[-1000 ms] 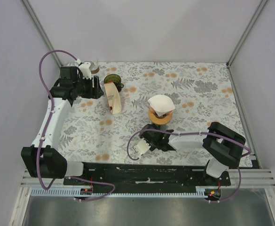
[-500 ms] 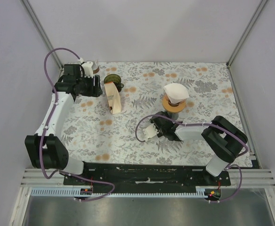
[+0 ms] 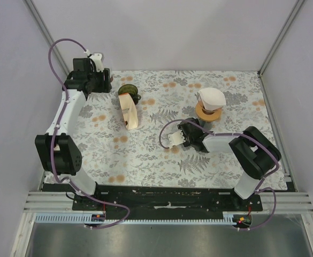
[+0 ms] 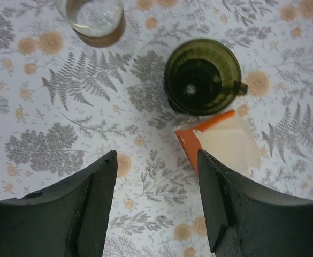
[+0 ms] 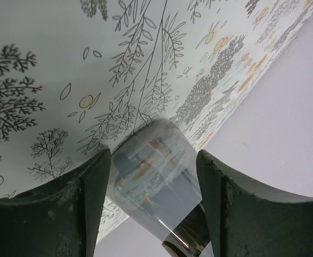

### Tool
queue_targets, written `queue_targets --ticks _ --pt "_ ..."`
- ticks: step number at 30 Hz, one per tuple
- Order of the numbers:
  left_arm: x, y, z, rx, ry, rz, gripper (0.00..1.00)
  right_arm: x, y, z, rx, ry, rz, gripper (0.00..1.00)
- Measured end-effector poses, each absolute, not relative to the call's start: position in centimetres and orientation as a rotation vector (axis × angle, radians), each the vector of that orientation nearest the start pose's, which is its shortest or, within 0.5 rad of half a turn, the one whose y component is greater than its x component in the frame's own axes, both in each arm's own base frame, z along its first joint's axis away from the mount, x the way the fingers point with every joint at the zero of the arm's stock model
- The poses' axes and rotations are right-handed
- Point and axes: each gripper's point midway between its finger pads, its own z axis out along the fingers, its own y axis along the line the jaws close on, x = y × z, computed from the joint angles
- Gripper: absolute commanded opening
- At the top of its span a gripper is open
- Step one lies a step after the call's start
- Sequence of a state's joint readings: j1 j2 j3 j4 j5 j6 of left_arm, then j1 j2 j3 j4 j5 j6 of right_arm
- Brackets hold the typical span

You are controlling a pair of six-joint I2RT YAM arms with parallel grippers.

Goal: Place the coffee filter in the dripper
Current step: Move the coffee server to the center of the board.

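The dark green dripper stands at the far left, also in the left wrist view. Just in front of it an orange holder with cream coffee filters stands, also in the left wrist view. My left gripper hovers left of the dripper, open and empty. My right gripper is opening at a glass carafe with a brown collar and a white paper cone on top.
A small clear glass with a brown base stands at the far left corner, by my left gripper. The flowered cloth covers the table. Grey walls close the back and both sides.
My right gripper has carried the carafe with its white cone from the table's middle toward the far right. My left arm has drawn back toward the far left corner.
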State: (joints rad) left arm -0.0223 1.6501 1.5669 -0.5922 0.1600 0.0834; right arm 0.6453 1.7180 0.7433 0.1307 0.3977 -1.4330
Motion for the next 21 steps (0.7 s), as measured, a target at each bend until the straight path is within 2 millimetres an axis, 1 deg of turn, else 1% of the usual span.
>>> queue_targets --ticks 1,3,5,7,9,10,11,13,17,18,21 --pt "46.5 -3.0 23.0 0.171 2.216 -0.127 0.67 37.4 15.0 3.8 -2.048 1.43 -0.821 0.79" --pt "48.0 -2.1 23.1 0.1 2.183 -0.101 0.67 37.3 15.5 3.9 -2.043 1.427 -0.806 0.98" --pt "49.5 -0.8 23.3 0.015 2.14 -0.066 0.67 37.3 16.3 4.4 -2.022 1.42 -0.793 0.98" --pt "50.8 0.3 23.3 -0.053 2.12 -0.044 0.67 37.1 17.7 4.9 -2.001 1.399 -0.754 0.98" --pt "52.9 1.3 23.6 -0.123 2.096 -0.027 0.67 36.6 18.7 5.0 -1.989 1.388 -0.724 0.98" --pt "54.2 1.8 23.8 -0.157 2.074 -0.021 0.67 36.4 19.3 5.0 -1.985 1.377 -0.71 0.98" --pt "55.3 2.1 23.5 -0.18 2.063 -0.019 0.67 36.3 19.8 5.2 -1.976 1.368 -0.701 0.98" --pt "56.6 2.5 22.7 -0.211 2.067 -0.011 0.67 36.1 20.8 5.9 -1.933 1.352 -0.686 0.98" --pt "59.9 2.9 21.1 -0.252 2.068 -0.011 0.65 36.1 22.9 8.3 -1.822 1.348 -0.64 0.98" --pt "60.7 3.1 20.6 -0.265 2.07 -0.012 0.65 36.2 24.0 9.6 -1.774 1.346 -0.615 0.98" --pt "62.3 3.5 19.2 -0.29 2.083 -0.009 0.63 36.5 26.1 12.6 -1.679 1.333 -0.552 0.98"
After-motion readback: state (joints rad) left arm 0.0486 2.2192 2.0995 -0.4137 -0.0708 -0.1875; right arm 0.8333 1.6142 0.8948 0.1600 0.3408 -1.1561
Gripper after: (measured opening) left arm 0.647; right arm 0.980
